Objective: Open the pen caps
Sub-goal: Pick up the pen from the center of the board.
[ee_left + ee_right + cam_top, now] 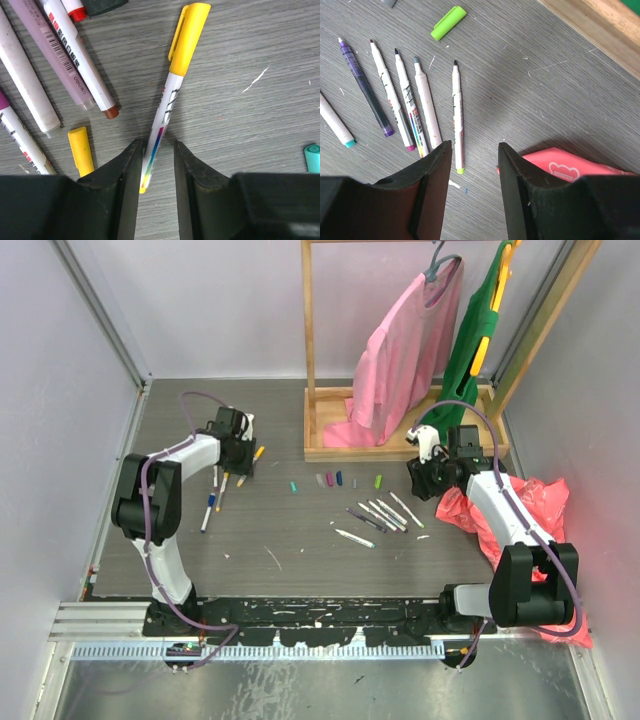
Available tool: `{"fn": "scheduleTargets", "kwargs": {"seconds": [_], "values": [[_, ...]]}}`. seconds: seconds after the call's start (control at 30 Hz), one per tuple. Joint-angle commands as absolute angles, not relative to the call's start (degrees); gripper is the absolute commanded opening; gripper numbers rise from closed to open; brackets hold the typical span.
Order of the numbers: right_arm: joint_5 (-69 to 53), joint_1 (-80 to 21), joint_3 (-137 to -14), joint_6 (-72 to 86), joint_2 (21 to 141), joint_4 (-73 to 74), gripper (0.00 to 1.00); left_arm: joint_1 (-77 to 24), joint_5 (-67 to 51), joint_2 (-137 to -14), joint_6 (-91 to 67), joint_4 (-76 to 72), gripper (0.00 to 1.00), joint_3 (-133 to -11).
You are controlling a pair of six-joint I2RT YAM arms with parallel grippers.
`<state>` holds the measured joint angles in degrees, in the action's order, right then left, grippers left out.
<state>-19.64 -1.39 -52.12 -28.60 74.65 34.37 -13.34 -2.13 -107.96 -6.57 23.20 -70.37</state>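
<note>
A white pen (165, 112) with a yellow cap (189, 37) on it lies on the table, its tail end between the jaws of my left gripper (156, 147). The left finger touches the barrel; a gap remains on the right side. A loose yellow cap (81, 150) and several other pens (75, 55) lie to the left. My right gripper (475, 150) stands open over bare table beside several uncapped pens (457, 115) and a loose green cap (448, 22). A row of loose caps (330, 480) lies mid-table.
A wooden clothes rack (400, 450) with a pink garment (405, 350) and a green garment (480, 330) stands at the back. A pink plastic bag (520, 505) lies under the right arm. A teal cap (313, 157) sits right of the left gripper.
</note>
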Motion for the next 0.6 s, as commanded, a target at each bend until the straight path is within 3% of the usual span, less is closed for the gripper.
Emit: {"fn": "scheduleTargets", "kwargs": {"seconds": [0.0,0.27,0.57], "values": [[-20.98,-1.23,-53.68,-29.45,74.47,33.93,0.48,-12.85,-5.01,-109.01,-6.47,24.13,0.3,-72.24],[-21.78,-1.23,-53.78,-29.71,74.1,34.27,0.48,-12.74,-6.25,-110.39,-6.42,25.49,0.28,-73.14],[-25.61,-1.23,-54.15,-30.15,72.43,35.29,0.48,-12.74,-8.66,-107.8,-7.11,24.7,0.02,-70.99]]}}
